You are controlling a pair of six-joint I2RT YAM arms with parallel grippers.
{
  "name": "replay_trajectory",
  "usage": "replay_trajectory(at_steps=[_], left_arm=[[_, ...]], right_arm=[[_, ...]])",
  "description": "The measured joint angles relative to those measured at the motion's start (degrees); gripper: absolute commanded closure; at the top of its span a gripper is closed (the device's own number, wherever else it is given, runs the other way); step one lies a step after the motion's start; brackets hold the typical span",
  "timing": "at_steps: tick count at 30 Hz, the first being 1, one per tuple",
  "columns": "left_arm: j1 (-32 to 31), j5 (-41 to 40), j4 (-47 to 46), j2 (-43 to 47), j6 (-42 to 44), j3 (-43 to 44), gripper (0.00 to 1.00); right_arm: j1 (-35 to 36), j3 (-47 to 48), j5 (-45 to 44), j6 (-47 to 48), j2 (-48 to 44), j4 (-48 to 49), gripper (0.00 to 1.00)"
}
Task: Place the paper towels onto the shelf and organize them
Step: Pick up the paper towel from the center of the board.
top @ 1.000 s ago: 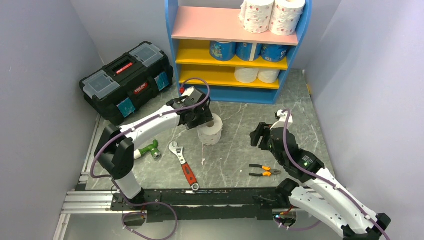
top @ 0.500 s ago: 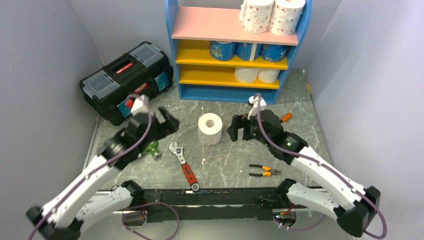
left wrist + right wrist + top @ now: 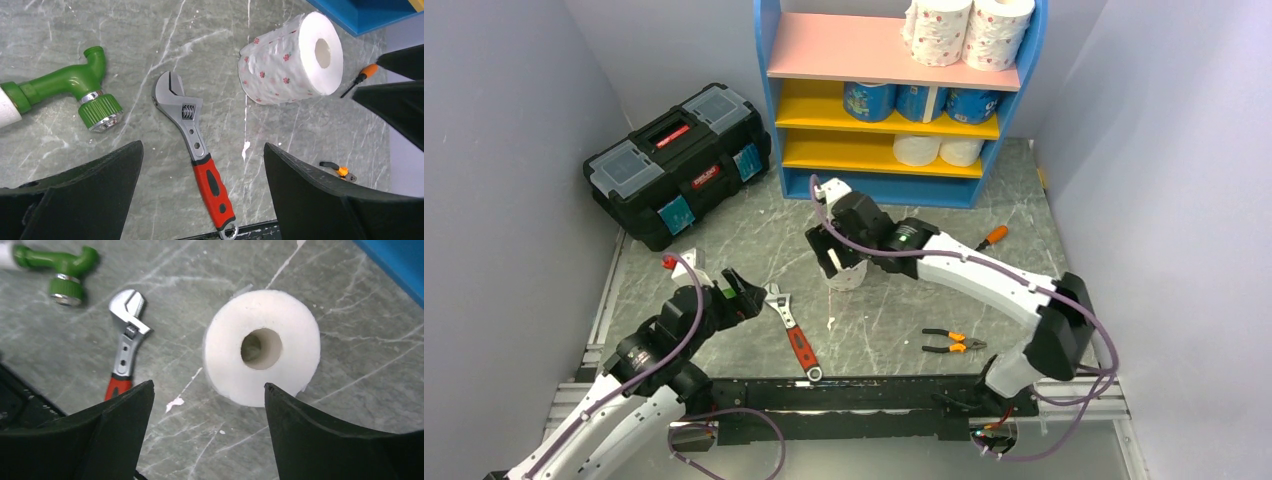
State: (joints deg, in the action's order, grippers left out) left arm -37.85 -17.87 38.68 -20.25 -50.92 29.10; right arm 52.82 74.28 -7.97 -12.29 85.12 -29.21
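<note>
Grey marbled tabletop point(image 3: 894, 310), boxed in by pale lilac walls point(image 3: 514, 100), carries scattered tools: a red-handled adjustable wrench point(image 3: 792, 325), a green plastic hose nozzle point(image 3: 75, 92), orange-handled pliers point(image 3: 954, 343) and an orange-handled screwdriver point(image 3: 991, 237).

At the back stands the blue-framed shelf point(image 3: 767, 90) with curved sides. It holds two tall pink-dotted rolls point(image 3: 969, 30) on its pink top board, three blue-wrapped rolls point(image 3: 921, 102) on the upper yellow board and two plain white rolls point(image 3: 939, 150) on the lower one. A black plastic toolbox point(image 3: 679, 160) sits to its left, lid shut.

One loose pink-dotted roll point(image 3: 262, 347) stands on end on the table in front of the shelf, core up. Your right gripper point(image 3: 207, 388) hangs over it, jaws spread wide, gripping nothing. Your left gripper point(image 3: 202, 150), above the wrench near the table's front edge, is likewise wide apart and empty.
</note>
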Motion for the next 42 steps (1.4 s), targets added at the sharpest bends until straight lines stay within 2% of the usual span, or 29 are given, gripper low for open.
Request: replay_trajectory(at_steps=[3, 7, 10, 13, 15, 22, 24, 26, 30, 32, 35, 42], left_arm=[[0.0, 0.5, 0.0, -0.2, -0.3, 0.0, 0.04], [0.0, 1.2, 0.0, -0.3, -0.9, -0.4, 0.05], [0.0, 1.5, 0.0, -0.3, -1.1, -1.2, 0.05], [0.0, 1.5, 0.1, -0.5, -1.4, -1.8, 0.05], [0.0, 1.5, 0.0, -0.9, -1.5, -1.8, 0.05], [0.0, 1.5, -0.3, -4.2, -1.9, -1.8, 0.06], [0.0, 1.6, -0.3, -5.0, -1.9, -1.8, 0.06], [0.0, 1.6, -0.3, -5.6, -2.0, -1.8, 0.06], [0.0, 1.7, -0.3, -5.7, -2.2, -1.8, 0.06], [0.0, 1.7, -0.3, -5.6, -2.3, -1.8, 0.06], [0.0, 1.9, -0.6, -5.0, -2.6, -2.3, 0.06], [0.0, 2.7, -0.7, -4.6, -3.5, -4.6, 0.06]], right_arm=[[0.4, 1.6, -2.0, 0.1, 4.1, -1.8, 0.19], [-0.8, 0.6, -5.2, -2.4, 4.2, -2.3, 0.03], [-5.6, -3.5, -3.2, -6.3, 0.5, -0.2, 0.0], [-14.1, -7.5, -0.9, -11.5, -3.8, 1.7, 0.0], [-16.2, -8.6, -1.4, -12.9, -5.7, 2.5, 0.0], [-4.6, -6.6, -6.9, -8.2, -7.5, 4.3, 0.0], [-5.3, -6.8, -6.3, -9.0, -7.4, 4.5, 0.0], [-9.5, -7.6, -3.6, -9.7, -7.7, 5.2, 0.01], [-15.6, -11.8, 0.8, -8.0, -9.2, 7.2, 0.08], [-15.3, -12.3, 2.8, -6.5, -9.5, 6.8, 0.12], [-14.0, -11.1, 3.9, -3.6, -8.0, 6.1, 0.13], [-4.7, -11.1, 3.8, 10.0, -6.6, 7.5, 0.16]])
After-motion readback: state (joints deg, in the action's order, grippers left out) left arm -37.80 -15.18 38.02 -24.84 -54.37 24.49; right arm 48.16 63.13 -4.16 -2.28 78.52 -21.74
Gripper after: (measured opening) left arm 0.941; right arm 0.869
